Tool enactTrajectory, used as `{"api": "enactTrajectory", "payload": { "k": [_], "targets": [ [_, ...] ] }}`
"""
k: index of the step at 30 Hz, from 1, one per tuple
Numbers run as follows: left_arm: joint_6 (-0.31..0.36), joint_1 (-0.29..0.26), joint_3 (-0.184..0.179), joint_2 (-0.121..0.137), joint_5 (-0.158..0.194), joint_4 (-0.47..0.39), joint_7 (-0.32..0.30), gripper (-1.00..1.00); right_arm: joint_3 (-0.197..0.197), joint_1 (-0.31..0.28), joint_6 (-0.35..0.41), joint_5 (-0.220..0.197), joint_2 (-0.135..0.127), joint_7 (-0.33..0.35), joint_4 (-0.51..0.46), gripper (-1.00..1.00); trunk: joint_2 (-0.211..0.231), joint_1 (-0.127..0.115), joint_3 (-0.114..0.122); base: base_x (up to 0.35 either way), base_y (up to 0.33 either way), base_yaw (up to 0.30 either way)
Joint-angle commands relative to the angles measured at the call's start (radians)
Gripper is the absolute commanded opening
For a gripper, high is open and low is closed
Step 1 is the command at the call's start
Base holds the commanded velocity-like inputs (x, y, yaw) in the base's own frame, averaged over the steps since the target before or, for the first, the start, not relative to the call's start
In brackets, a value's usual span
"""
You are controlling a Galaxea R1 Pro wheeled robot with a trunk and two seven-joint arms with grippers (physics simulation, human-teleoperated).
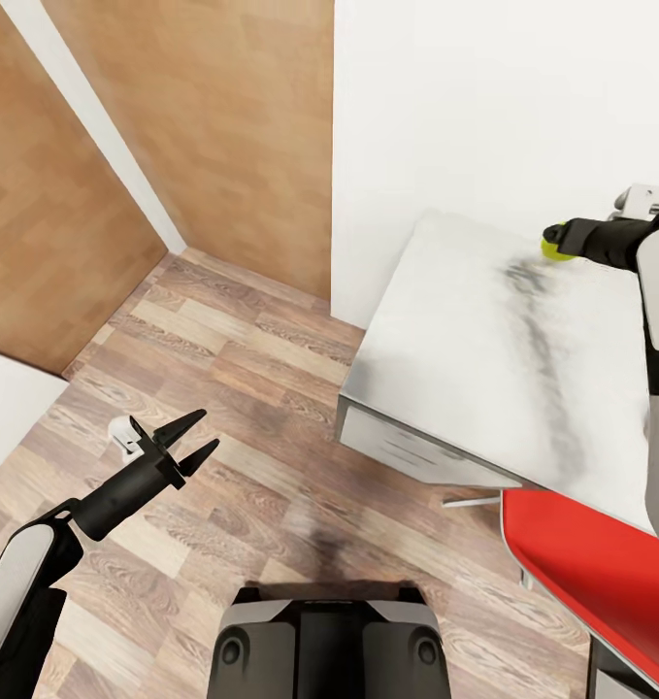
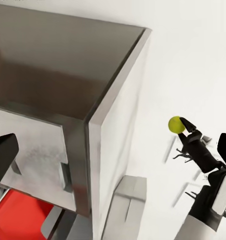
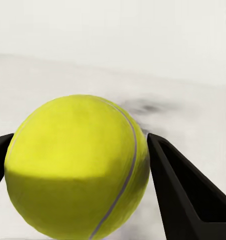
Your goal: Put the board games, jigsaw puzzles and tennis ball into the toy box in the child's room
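The right gripper [image 1: 556, 242] is closed on the tennis ball [image 1: 554, 243], its two dark fingers [image 3: 185, 192] pressed against opposite sides of the ball so that the jaws stand only as far apart as the ball is wide. In the right wrist view the tennis ball [image 3: 75, 167] sits between the fingers with its pale seam curving down one side, and the pale table top lies blurred behind it. In the head view the right arm reaches in from the right edge and holds the ball above the far part of the table [image 1: 465, 359], near the white wall; whether the ball is touching the table surface or lifted just off it cannot be told. The left wrist view shows the same grasp from the side: the ball [image 2: 176, 124] is at the tip of the right gripper [image 2: 182, 126], beside the table's corner [image 2: 68, 90]. The left gripper [image 1: 195, 437] hangs over the wood-plank floor [image 1: 271, 427], well apart from the table, with its fingers spread in a moderate V and nothing between them. A red chair [image 1: 591, 573] stands against the near edge of the table, and the robot's base [image 1: 329, 646] shows at the bottom of the head view.
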Motion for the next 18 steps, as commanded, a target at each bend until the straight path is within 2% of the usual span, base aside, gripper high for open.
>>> {"api": "enactTrajectory", "payload": {
  "k": [1,9,18],
  "targets": [
    [0.004,-0.001,0.001,0.0,-0.005,0.0,-0.005,1.0,-0.002,0.0,0.013,-0.012,-0.001,-0.01,-0.017,-1.0,-0.001,0.001,0.0,-0.001,0.0,0.0],
    [0.004,-0.001,0.001,0.0,-0.005,0.0,-0.005,1.0,-0.022,0.007,0.061,-0.012,-0.001,-0.01,-0.081,-1.0,-0.001,0.001,0.013,0.0,0.0,0.0],
    [0.004,0.0,0.001,0.0,-0.005,0.0,-0.004,1.0,-0.028,0.016,0.06,-0.011,0.006,-0.011,-0.09,-1.0,-0.001,0.001,0.026,0.0,0.0,0.0]
  ]
}}
